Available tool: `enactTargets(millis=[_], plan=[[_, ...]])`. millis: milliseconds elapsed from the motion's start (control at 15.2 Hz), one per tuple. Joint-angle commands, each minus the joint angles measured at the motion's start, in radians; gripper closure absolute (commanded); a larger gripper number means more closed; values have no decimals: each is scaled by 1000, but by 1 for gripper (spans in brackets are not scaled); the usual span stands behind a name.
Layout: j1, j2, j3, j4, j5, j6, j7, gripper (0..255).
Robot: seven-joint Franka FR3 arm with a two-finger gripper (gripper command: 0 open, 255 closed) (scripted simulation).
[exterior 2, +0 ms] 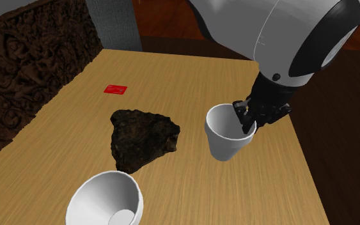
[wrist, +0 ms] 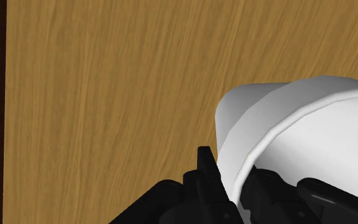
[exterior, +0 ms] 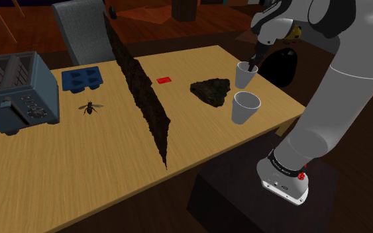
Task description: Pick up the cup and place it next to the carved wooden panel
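Clamping its fingers (wrist: 205, 167) on the cup (exterior 2: 226, 137) wall, the gripper (exterior 2: 249, 120) is finishing the grasp, needing next a lift toward the carved panel (exterior: 142, 93).

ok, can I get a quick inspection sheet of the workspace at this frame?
Surface: wooden table, light grain.
Job's things: gripped cup, white, near the table's edge; carved panel, dark, standing on edge across the table.
Clutter: second cup, dark rock-like lump, red card, blue tray, insect, toaster.
Grippers: gripper on the gripped cup's rim, one finger inside, one outside, clasping the wall.
Cables: nothing seen.
Surroundings: grey chair behind the table; black rounded object beyond the cups; stand.
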Motion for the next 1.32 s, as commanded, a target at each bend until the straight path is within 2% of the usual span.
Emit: enactTargets(millis=[0,1254], plan=[[0,1,0,-1,0,0,0,255],[24,-118,-19,145,-112,-226,90,255]])
